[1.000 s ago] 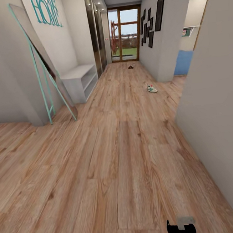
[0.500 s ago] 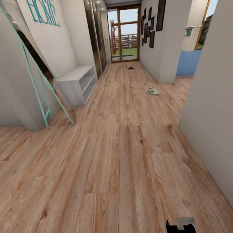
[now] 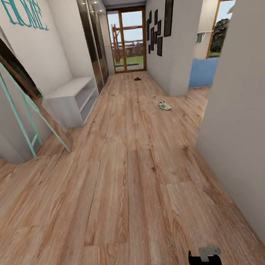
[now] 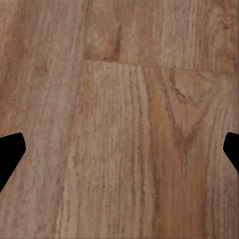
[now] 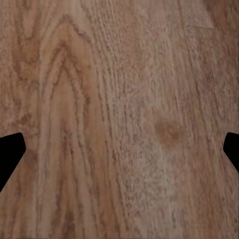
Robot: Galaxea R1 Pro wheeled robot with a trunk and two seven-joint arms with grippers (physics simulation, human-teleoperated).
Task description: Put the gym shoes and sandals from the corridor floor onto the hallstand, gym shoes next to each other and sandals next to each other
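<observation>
One gym shoe (image 3: pixel 164 105), white with green, lies on the corridor floor (image 3: pixel 137 177) ahead and to the right, near a wall corner. Far down the corridor a small dark shape that looks like a sandal (image 3: pixel 137 79) rests on the planks near the glass door. The white hallstand (image 3: pixel 70 99) stands against the left wall with bare open shelves. My left gripper (image 4: pixel 119 154) hangs open over bare planks, its fingertips wide apart. My right gripper (image 5: pixel 119 154) is open the same way, with nothing between its fingers. Both grippers are far from the shoes.
A leaning mirror with a teal frame (image 3: pixel 23 119) stands at the left front. A mirrored wardrobe (image 3: pixel 93 47) follows the hallstand. A white wall (image 3: pixel 246 128) runs close on my right. A side opening with a blue panel (image 3: pixel 202 71) lies beyond the gym shoe.
The whole picture has shifted: the camera has moved forward and the left-wall things have slid leftward and grown larger. The shoes lie where they were, and both arms keep their pose.
</observation>
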